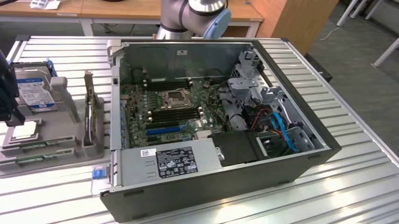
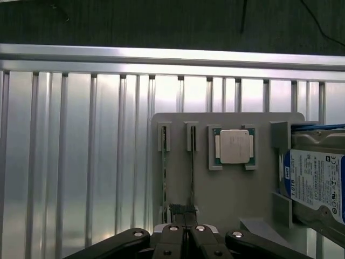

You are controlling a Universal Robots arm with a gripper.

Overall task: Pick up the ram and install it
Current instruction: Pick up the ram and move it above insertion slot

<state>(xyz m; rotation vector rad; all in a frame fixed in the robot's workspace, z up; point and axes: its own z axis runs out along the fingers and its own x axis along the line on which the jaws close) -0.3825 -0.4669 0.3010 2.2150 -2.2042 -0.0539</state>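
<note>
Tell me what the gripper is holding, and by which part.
Nothing: the gripper is shut and empty.

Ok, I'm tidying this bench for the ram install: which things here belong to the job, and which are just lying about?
Job: ram, gripper by it, open computer case, grey holder.
Lying about: hard drive, processor, expansion card, second memory stick.
</note>
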